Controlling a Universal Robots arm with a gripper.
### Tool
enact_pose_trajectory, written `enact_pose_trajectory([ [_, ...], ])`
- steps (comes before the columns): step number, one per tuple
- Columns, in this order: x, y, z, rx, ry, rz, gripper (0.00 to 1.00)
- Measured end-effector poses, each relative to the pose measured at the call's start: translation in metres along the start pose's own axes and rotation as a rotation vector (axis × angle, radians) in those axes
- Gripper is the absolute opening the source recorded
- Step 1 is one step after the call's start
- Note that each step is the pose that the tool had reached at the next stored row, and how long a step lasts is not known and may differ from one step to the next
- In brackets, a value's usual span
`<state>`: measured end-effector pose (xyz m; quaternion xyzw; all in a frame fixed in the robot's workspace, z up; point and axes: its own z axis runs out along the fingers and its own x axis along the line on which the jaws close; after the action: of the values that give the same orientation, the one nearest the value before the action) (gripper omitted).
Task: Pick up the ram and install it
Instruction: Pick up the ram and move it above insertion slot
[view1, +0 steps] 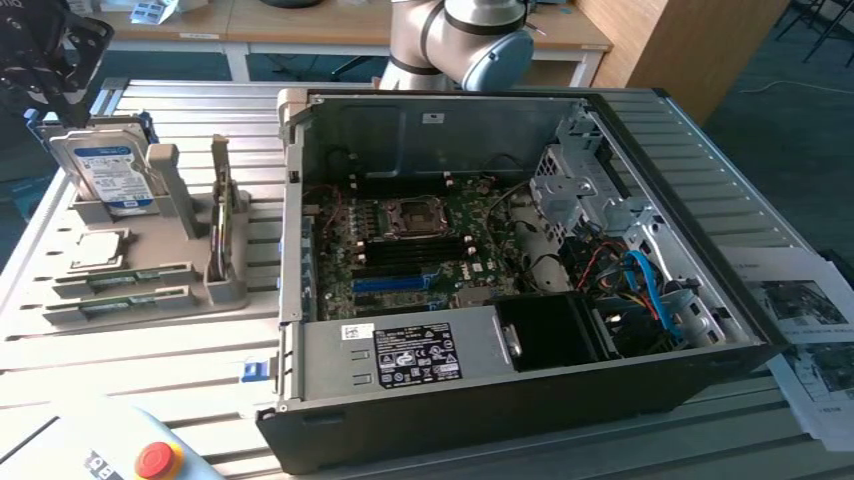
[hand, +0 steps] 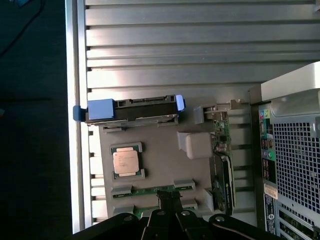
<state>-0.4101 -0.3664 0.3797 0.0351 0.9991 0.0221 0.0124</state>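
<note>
We see open room above the ram (view1: 127, 276) in the holder (view1: 174, 255); the upright hard drive (view1: 110, 170) and standing card (view1: 220, 215) rise nearby, the computer case (view1: 534, 410) beside.

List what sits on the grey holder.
A hard drive standing upright, a square processor lying flat, two ram sticks in slots, another board on edge. Lower edges hidden.

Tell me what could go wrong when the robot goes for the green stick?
1. The jaws hang shut above the tray, in line with the ram. Coming down like that, they might poke it instead of gripping it.
2. The processor chip sits close by in the same tray, so a small miss could knock it.
3. The computer case is crowded with cables, which the ram might snag on going in.
</note>
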Motion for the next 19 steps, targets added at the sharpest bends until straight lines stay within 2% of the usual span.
enact_pose_trajectory([
  [8, 0.0000, 0.0000, 0.0000, -0.0021, 0.0041, -0.089, 0.11],
  [19, 0.0000, 0.0000, 0.0001, -0.0065, 0.0126, -0.280, 0.11],
])
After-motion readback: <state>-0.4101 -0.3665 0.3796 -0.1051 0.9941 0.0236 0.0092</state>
